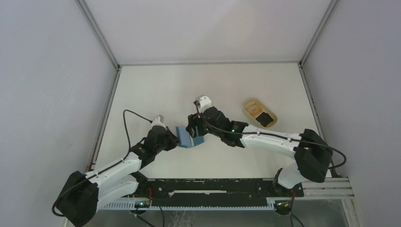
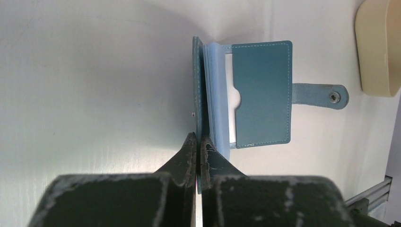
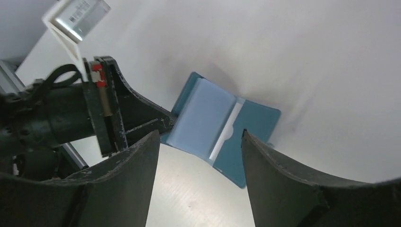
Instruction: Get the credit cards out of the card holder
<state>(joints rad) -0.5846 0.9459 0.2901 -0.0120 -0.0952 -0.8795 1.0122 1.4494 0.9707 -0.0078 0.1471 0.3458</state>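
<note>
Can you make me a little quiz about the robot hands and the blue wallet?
1. True or false: the left hand is pinching one cover of the card holder.
2. Pick one: the right hand is A) open above the holder, or B) shut on it.
3. Fill in: the holder's snap tab is ____ (fastened or undone).

Key: 1 true. 2 A. 3 undone.
</note>
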